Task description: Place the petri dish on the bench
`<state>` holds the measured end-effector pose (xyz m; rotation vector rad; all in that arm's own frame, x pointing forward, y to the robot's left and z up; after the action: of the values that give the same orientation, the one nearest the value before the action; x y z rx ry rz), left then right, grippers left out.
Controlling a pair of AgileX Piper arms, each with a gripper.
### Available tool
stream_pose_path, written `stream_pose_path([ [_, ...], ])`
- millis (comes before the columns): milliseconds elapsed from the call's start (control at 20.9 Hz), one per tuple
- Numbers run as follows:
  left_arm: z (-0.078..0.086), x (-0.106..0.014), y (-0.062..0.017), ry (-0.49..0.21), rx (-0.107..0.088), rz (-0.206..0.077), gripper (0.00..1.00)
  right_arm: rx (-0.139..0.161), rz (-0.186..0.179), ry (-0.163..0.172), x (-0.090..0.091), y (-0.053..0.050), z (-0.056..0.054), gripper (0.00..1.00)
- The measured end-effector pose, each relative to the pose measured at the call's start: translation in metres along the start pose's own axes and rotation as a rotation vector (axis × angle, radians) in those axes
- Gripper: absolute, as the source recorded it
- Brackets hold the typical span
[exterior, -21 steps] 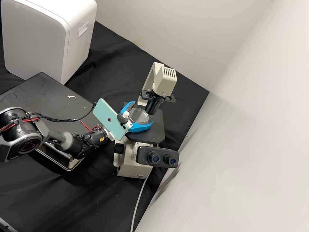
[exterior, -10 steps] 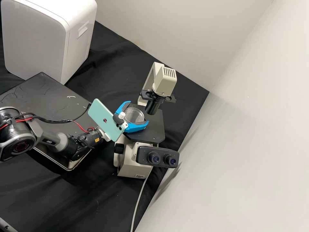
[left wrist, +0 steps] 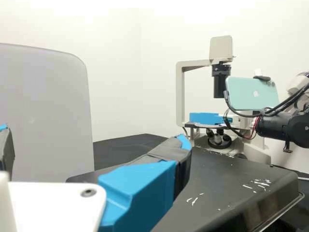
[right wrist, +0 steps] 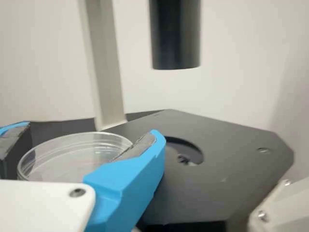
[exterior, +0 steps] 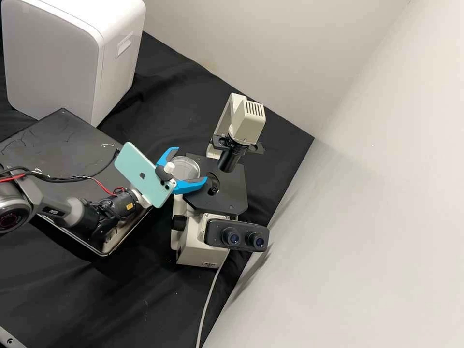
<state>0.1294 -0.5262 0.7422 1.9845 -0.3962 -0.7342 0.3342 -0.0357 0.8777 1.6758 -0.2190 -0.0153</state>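
A clear round petri dish (exterior: 182, 167) sits between the blue fingers of my right gripper (exterior: 191, 165), which is shut on it. The dish hangs at the left edge of the microscope's black stage (exterior: 227, 188), clear of the stage's centre hole. In the right wrist view the petri dish (right wrist: 72, 154) is gripped at its rim by the right gripper (right wrist: 82, 137), with the stage (right wrist: 217, 164) beyond it. My left gripper (left wrist: 91, 135) is open and holds nothing, low over a black tray (left wrist: 231, 183).
The beige microscope (exterior: 212, 241) stands mid-bench, its dark condenser tube (right wrist: 175, 34) above the stage. A white box (exterior: 63, 53) stands at the back left beside the black tray (exterior: 63, 140). A grey cable (exterior: 208, 299) runs off the front edge. A wall closes the right side.
My right gripper has drawn the petri dish leftward, from under the condenser to the stage's left edge. The arm has pulled back with it.
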Motion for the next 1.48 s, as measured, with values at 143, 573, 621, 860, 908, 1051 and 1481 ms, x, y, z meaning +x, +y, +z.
stream_pose_path([
  [143, 0.000, 0.000, 0.0000, 0.000, 0.000, 0.000, 1.00, -0.001, -0.021, 0.034, -0.011, -0.007, -0.012, 0.00],
  [573, 0.000, 0.000, 0.0000, 0.000, 0.000, 0.000, 1.00, -0.012, -0.062, 0.129, -0.043, -0.017, -0.041, 0.00],
  [621, 0.000, 0.000, 0.0000, 0.000, 0.000, 0.000, 1.00, -0.012, -0.061, 0.142, -0.045, -0.017, -0.045, 0.00],
  [860, 0.000, 0.000, -0.0001, -0.002, 0.000, 0.000, 1.00, -0.015, -0.087, 0.166, -0.051, -0.026, -0.050, 0.00],
  [908, 0.000, 0.000, -0.0001, -0.002, 0.000, 0.000, 1.00, -0.026, -0.098, 0.172, -0.052, -0.030, -0.051, 0.00],
  [1051, 0.000, 0.000, -0.0001, -0.002, 0.000, 0.000, 1.00, -0.054, -0.127, 0.185, -0.056, -0.040, -0.053, 0.00],
  [1481, 0.000, 0.000, -0.0001, -0.002, 0.000, 0.000, 1.00, -0.065, -0.171, 0.201, -0.057, -0.062, -0.054, 0.00],
])
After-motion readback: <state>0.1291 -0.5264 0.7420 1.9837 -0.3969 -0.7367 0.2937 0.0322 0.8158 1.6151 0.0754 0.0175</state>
